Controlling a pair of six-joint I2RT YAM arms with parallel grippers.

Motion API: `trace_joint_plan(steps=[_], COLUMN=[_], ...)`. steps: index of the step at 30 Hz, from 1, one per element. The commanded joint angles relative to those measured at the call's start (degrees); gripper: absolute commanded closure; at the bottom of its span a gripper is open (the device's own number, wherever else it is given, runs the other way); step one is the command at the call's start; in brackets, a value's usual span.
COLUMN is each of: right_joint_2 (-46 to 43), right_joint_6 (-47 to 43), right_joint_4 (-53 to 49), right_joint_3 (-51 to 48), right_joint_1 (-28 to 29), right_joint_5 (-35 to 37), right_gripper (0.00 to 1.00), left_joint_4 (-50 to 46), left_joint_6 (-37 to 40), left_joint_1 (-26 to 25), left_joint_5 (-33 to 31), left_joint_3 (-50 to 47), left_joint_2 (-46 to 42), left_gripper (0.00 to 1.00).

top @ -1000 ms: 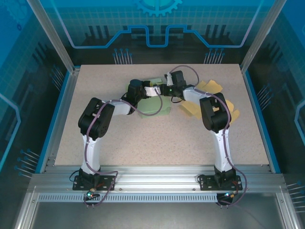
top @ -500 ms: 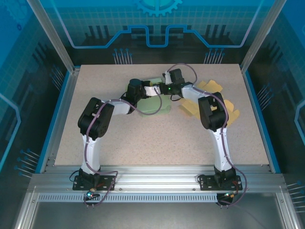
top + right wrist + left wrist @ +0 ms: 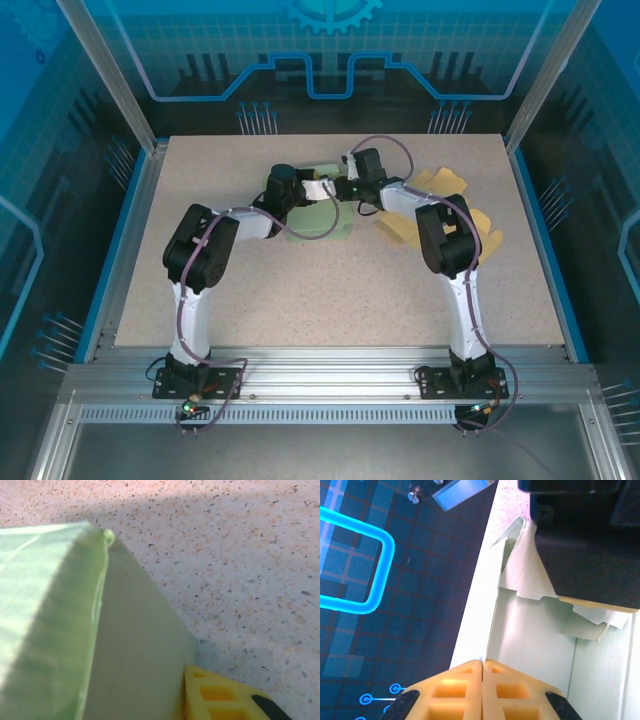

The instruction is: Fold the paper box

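Observation:
The pale green paper box (image 3: 318,222) sits half-formed at the back centre of the table, with both grippers meeting over its rear edge. My left gripper (image 3: 303,193) reaches in from the left. In the left wrist view its gripper (image 3: 482,661) has the orange pads shut on the thin upper edge of a box wall (image 3: 530,630), the box's inside lying to the right. My right gripper (image 3: 336,188) comes in from the right. Its one visible yellow finger (image 3: 215,695) presses flat against an upright box panel (image 3: 130,645); the other finger is hidden behind that panel.
Flat tan paper sheets (image 3: 447,184) lie on the table right of the box, partly under the right arm. The right arm's black housing (image 3: 585,535) hangs close above the box's torn-looking inner flaps. Speckled table (image 3: 330,300) stretches open toward the arm bases.
The right gripper's jaws have closed in on the box panel. The box has shifted slightly left. The left gripper has held its grip.

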Motion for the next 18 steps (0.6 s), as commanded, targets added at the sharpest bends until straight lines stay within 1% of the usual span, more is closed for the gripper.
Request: trace_joint_plan(steps=[1, 5, 10, 13, 16, 18], right_joint_2=[-2.82, -5.63, -11.97, -15.49, -18.23, -19.64], right_joint_6=[0.32, -0.43, -1.86, -1.86, -2.17, -2.69], right_joint_4=[0.95, 2.23, 5.55, 8.04, 10.08, 10.57], right_joint_3=[-2.22, -6.03, -15.18, -20.86, -25.38, -27.37], right_joint_1=[1.51, 1.58, 1.65, 1.56, 1.63, 1.59], right_joint_5=[0.69, -2.24, -4.84, -5.58, -7.29, -7.53], right_gripper=[0.78, 0.69, 0.59, 0.56, 0.53, 0.52], left_joint_4=[-4.56, -4.93, -4.72, -2.42, -2.07, -0.93], left_joint_6=[-3.24, -4.33, -4.99, -3.9, -6.04, -6.48], left_joint_1=[-0.77, -1.75, -3.36, -4.96, -5.53, -5.84], left_joint_5=[2.87, 2.41, 2.0, -0.02, -3.42, -4.7], left_joint_3=[-0.91, -2.44, -5.16, -7.0, -6.11, -5.99], left_joint_2=[-1.83, -4.14, -6.15, -6.01, -4.99, -4.75], left_gripper=[0.92, 0.93, 0.93, 0.93, 0.95, 0.96])
